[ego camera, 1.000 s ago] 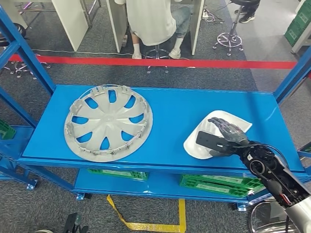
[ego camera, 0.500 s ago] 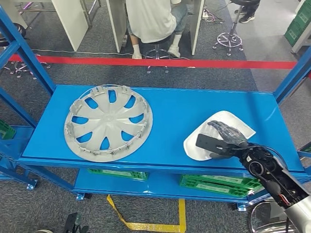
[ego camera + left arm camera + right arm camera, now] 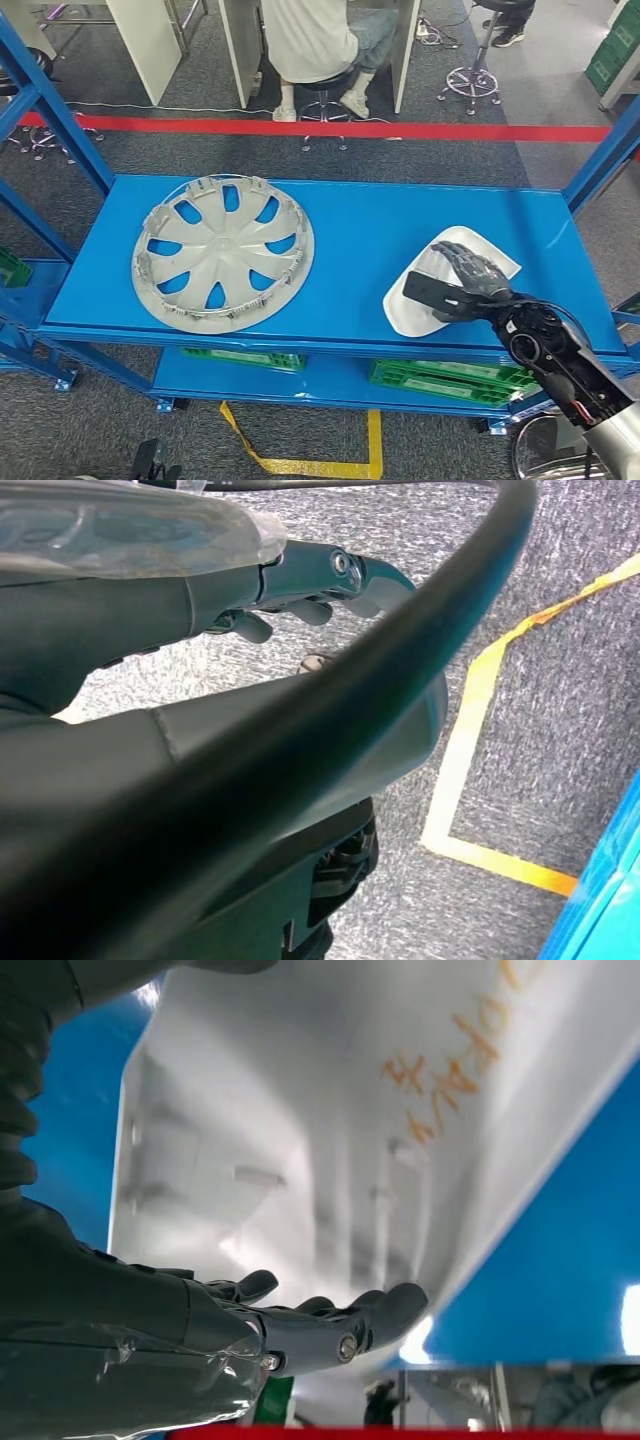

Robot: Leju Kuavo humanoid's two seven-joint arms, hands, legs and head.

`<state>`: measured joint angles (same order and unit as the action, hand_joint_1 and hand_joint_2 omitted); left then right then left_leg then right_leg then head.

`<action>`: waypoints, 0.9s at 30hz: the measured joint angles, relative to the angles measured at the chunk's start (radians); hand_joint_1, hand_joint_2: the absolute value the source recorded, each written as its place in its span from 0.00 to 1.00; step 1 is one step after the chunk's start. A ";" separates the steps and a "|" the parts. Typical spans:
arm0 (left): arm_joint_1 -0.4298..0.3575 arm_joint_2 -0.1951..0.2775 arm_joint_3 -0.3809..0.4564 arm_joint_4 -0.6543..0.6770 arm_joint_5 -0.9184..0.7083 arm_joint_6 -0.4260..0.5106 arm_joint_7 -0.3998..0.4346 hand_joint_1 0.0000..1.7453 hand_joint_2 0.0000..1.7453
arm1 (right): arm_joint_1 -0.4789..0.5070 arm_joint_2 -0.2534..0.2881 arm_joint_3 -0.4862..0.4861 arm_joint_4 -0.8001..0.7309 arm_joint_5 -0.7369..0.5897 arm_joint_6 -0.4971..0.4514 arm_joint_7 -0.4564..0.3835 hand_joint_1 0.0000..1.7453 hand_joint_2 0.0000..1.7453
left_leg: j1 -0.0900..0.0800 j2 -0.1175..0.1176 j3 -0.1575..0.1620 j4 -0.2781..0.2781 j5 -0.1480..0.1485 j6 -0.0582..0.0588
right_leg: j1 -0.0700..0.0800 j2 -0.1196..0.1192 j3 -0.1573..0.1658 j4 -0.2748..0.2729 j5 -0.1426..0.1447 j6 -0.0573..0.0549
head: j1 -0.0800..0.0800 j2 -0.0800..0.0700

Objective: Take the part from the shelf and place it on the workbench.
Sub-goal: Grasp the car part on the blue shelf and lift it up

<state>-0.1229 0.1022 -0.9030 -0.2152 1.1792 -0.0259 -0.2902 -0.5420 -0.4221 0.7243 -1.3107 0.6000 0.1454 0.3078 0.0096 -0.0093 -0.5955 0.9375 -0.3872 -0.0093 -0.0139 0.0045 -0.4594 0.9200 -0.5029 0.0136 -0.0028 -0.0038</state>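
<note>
The white plastic part [image 3: 413,310] lies at the right end of the blue shelf [image 3: 362,225]. My right hand [image 3: 472,272] is open over it, dark fingers over its top and the thumb along its near edge. The right wrist view has the part's pale underside [image 3: 340,1110] with orange writing, and my fingers [image 3: 317,1330] reach along it. My left hand [image 3: 302,590] hangs over grey carpet with its fingers apart and nothing in it.
A silver hubcap [image 3: 223,250] lies on the left half of the shelf. Green crates [image 3: 445,380] sit on the lower shelf. Blue uprights stand at both ends. A person [image 3: 317,40] sits beyond the red floor line [image 3: 317,128]. Yellow tape [image 3: 302,465] marks the floor.
The white part has shifted under my right hand, its left edge drawn slightly to the right. The hubcap has not moved.
</note>
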 joint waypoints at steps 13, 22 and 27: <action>0.007 0.000 0.000 0.000 0.005 0.001 -0.012 0.00 0.00 | -0.005 0.002 -0.026 -0.162 0.033 -0.001 0.041 0.00 1.00 | 0.000 0.000 0.000 0.000 0.000 0.000 | 0.000 0.000 0.000 0.000 0.000 0.000 | 0.000 0.000; 0.010 0.000 0.000 0.000 0.010 0.001 -0.020 0.00 0.00 | -0.005 0.003 -0.026 -0.220 0.050 0.026 0.052 0.00 1.00 | 0.000 0.000 0.000 0.000 0.000 0.000 | 0.000 0.000 0.000 0.000 0.000 0.000 | 0.000 0.000; 0.012 -0.001 0.000 0.000 0.017 -0.001 -0.025 0.00 0.00 | -0.005 0.011 -0.020 -0.241 0.052 0.059 0.062 0.00 1.00 | 0.000 0.000 0.000 0.000 0.000 0.000 | 0.000 0.000 0.000 0.000 0.000 0.000 | 0.000 0.000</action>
<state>-0.1113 0.1017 -0.9030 -0.2152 1.1959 -0.0270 -0.3151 -0.5470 -0.4116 0.7039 -1.5514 0.6523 0.2046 0.3700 0.0097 -0.0094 -0.5955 0.9374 -0.3873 -0.0093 -0.0137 0.0045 -0.4594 0.9200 -0.5032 0.0133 -0.0027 -0.0038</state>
